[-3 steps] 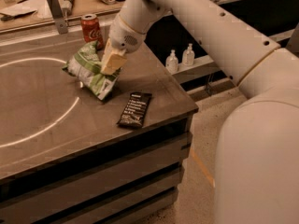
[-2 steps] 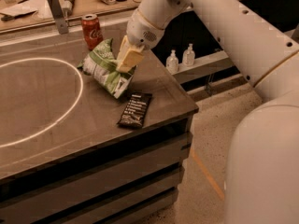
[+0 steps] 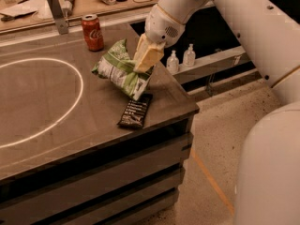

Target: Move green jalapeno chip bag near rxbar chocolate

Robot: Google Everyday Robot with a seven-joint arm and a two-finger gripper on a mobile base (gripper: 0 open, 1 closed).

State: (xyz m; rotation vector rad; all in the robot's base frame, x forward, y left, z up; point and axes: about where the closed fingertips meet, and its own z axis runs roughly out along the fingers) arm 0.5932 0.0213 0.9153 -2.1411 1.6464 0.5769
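Observation:
The green jalapeno chip bag [image 3: 121, 71] is crinkled, light green and white, and hangs tilted just above the dark table [image 3: 56, 111]. My gripper [image 3: 144, 64] is opening at the bag's right side, with its pale fingers [image 3: 149, 55] next to the foil. The rxbar chocolate [image 3: 135, 110] lies flat in a dark wrapper with white lettering, right below and in front of the bag's lower corner, near the table's right front edge. The bag's lower tip is close to the bar's far end.
A red soda can [image 3: 92, 32] stands behind the bag. A white circle line [image 3: 70, 107] marks the tabletop at left. A back counter [image 3: 84, 1] holds clutter. Two small bottles [image 3: 180, 60] sit on a low shelf at right. The table edge is close at right.
The gripper has carried the chip bag to the right and forward, from beside the soda can to just above the rxbar's far end.

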